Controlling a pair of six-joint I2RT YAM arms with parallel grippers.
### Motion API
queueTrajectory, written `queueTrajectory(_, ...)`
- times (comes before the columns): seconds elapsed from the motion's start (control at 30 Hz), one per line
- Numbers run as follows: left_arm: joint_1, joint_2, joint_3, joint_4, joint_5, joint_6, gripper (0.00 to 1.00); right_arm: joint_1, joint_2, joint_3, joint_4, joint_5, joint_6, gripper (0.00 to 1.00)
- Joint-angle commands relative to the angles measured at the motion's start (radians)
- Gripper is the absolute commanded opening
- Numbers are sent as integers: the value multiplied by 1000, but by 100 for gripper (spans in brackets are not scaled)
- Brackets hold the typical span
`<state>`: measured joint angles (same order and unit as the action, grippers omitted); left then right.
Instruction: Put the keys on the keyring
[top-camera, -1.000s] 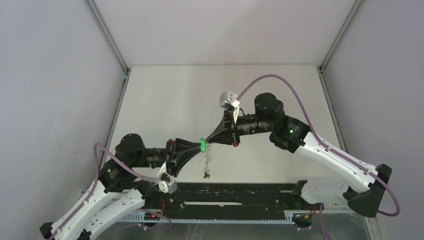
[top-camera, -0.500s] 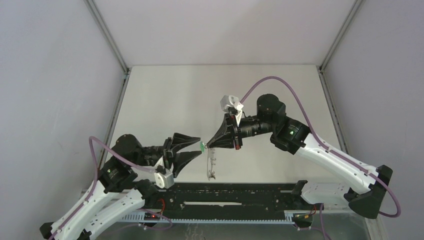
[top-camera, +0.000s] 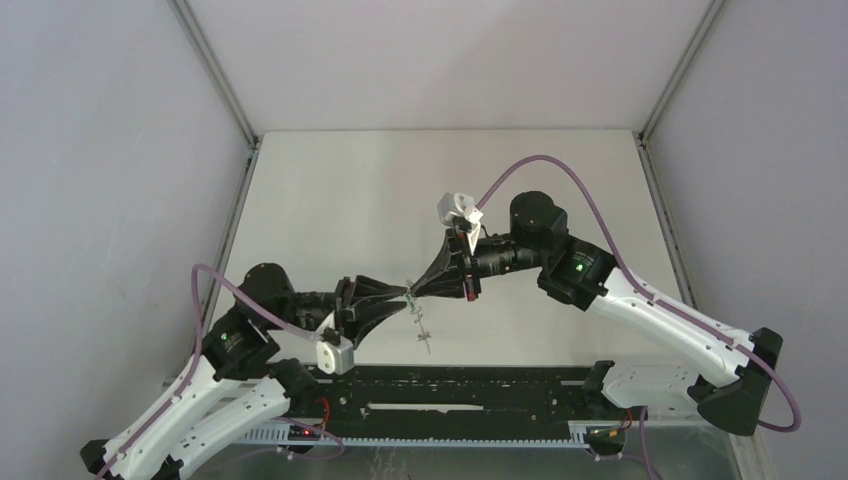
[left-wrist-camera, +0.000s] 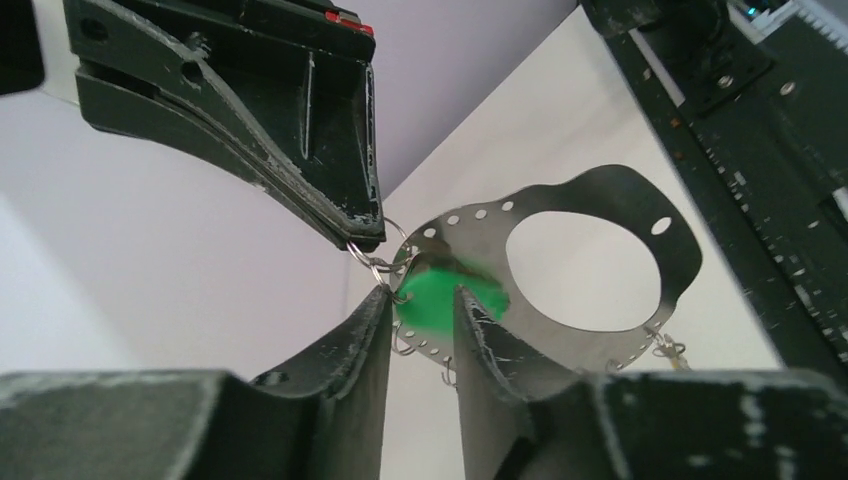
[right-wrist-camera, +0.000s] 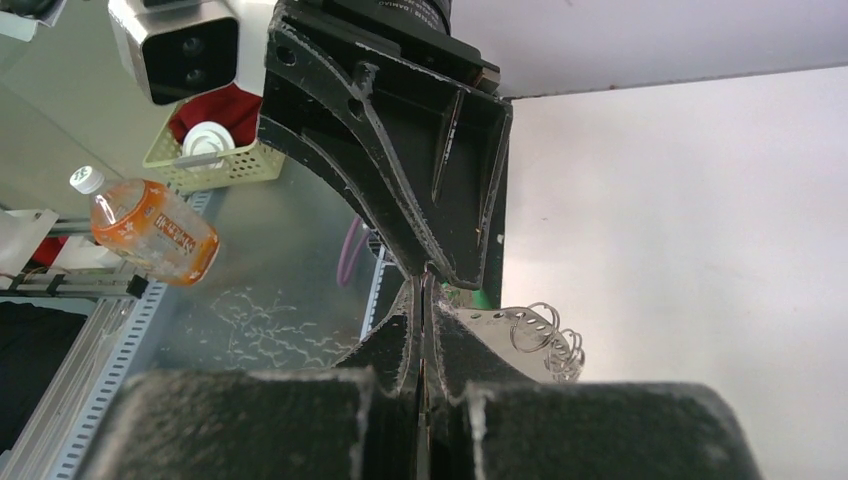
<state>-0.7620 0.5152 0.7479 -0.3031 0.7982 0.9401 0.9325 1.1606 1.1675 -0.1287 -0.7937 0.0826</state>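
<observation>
The grey oval keyring (left-wrist-camera: 682, 262) hangs in the air between both grippers, and in the top view (top-camera: 421, 322) it dangles below them. My right gripper (top-camera: 414, 290) is shut on a small wire loop at the keyring's rim, seen in the left wrist view (left-wrist-camera: 375, 250). The green key (left-wrist-camera: 435, 305) lies against the keyring's rim. My left gripper (left-wrist-camera: 420, 295) is still closing its fingers onto the green head from both sides. The keyring's holed edge and loops show in the right wrist view (right-wrist-camera: 520, 325). The yellow-orange key does not show clearly.
A black rail (top-camera: 450, 395) runs along the table's near edge under the grippers. Grey walls close in the table's left, right and back. Past the table's edge, the right wrist view shows an orange bottle (right-wrist-camera: 155, 235) and a pale basket (right-wrist-camera: 215, 165).
My left gripper was shut on the green key, then opened wide and drew back while the key stayed at the right gripper's tip. Now it has closed in on the green head again.
</observation>
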Motion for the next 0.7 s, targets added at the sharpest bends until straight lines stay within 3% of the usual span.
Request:
queueTrajectory(0.0,-5,-8,-6,-18,-10,120,27,11,-5,0,70,14,17,0)
queueTrajectory(0.43,-39,-58,-97,-8,-98,426,1,9,-27,-59,187,76,80,0)
queueTrajectory(0.6,-46,-57,-91,-23,-111,457,2,8,-51,-96,228,105,94,0)
queueTrajectory(0.67,-46,-54,-77,-24,-117,402,17,8,-62,-103,234,110,92,0)
